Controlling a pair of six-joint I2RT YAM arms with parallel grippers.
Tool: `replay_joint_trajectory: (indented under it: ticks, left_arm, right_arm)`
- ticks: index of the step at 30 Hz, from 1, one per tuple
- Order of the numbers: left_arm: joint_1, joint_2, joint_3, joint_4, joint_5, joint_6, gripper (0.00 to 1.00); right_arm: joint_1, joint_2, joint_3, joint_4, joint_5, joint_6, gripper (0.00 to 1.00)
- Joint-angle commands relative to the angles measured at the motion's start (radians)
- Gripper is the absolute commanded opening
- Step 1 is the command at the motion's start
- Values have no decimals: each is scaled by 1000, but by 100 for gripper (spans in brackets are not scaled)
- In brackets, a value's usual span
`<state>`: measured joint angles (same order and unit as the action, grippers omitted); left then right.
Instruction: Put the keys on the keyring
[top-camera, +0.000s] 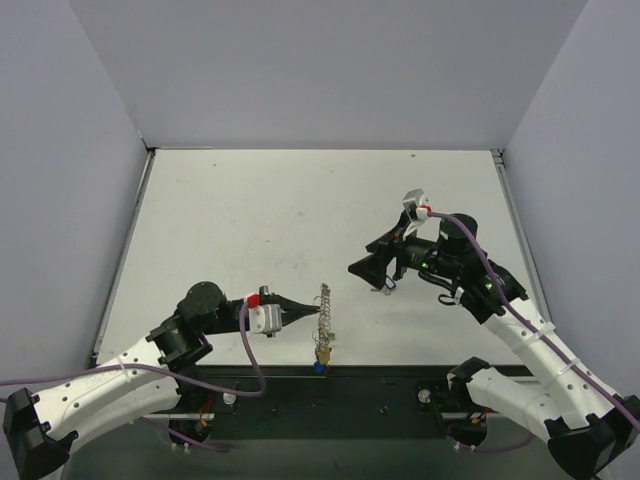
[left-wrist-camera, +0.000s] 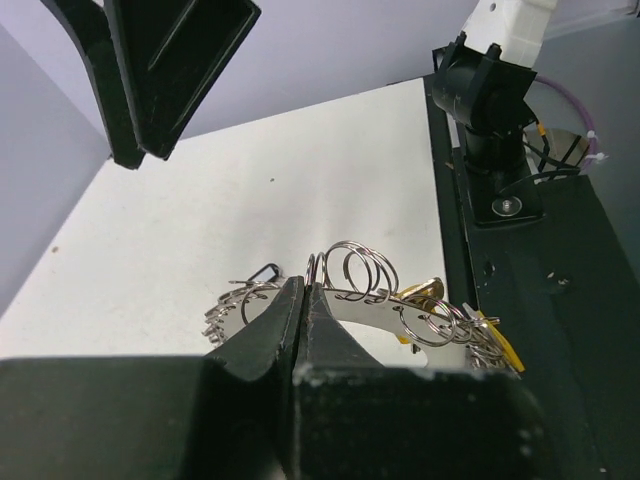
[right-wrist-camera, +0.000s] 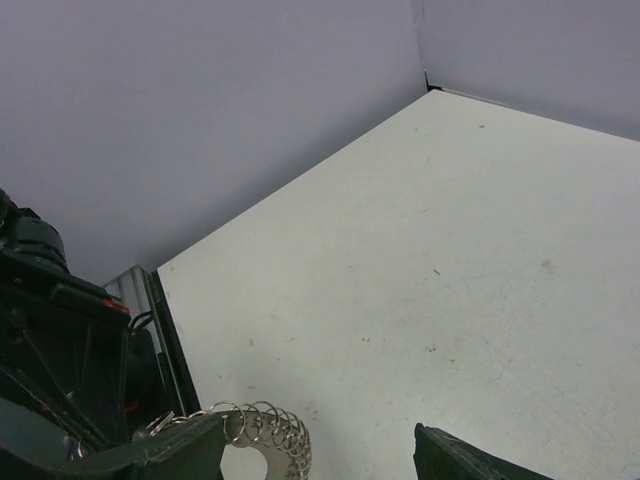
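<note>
above white table, right gripper splayed wide and empty, well apart to the right of left gripper, clenched on the keyring standing upright at its tips; keys dangling just below those tips.

light: even, bright | shadows: soft | left claw: slightly blurred

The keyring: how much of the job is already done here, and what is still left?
Done: keys with yellow heads already hang on the keyring. In hand: the left gripper is shut on the ring's rim, holding it edge-on; the right gripper is open, empty and apart from it. Left: a small thing below the right gripper may be a loose key; I cannot tell.
</note>
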<state>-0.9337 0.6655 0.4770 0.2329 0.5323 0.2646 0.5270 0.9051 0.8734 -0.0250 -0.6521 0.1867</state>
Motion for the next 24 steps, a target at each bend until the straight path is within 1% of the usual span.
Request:
replay_joint_trajectory:
  ticks: [1,8,10,13,16,17,19,20,24]
  left_arm:
    - [-25,-26,6,95,-29,140,0]
    - [-45,-29,-2,76,-45,235,0]
    - [-43,-24,5,66,-51,231,0]
    - [-43,-8,38,26,-83,176,0]
    - [-43,26,107,-59,-144,90,0]
    - [-43,38,136,-131,-167,72,0]
    - [-43,84,216,-202,-175,39,0]
    - [-42,100,241,-278,-184,24,0]
    - [-43,199,382,-412,-201,-57,0]
  right_arm:
    - [-19,-11,-11,74,-44,13,75]
    - [-22,12,-1,79,-159,-6,76]
    - [-21,28,7,77,-196,-9,77]
    - [-13,54,33,70,-248,-19,77]
    - [-2,80,61,39,-276,-42,76]
    - [8,86,64,34,-287,-49,76]
    - [21,97,78,28,-294,-61,75]
    - [34,103,81,2,-297,-69,75]
    - [68,127,110,-29,-314,-98,74]
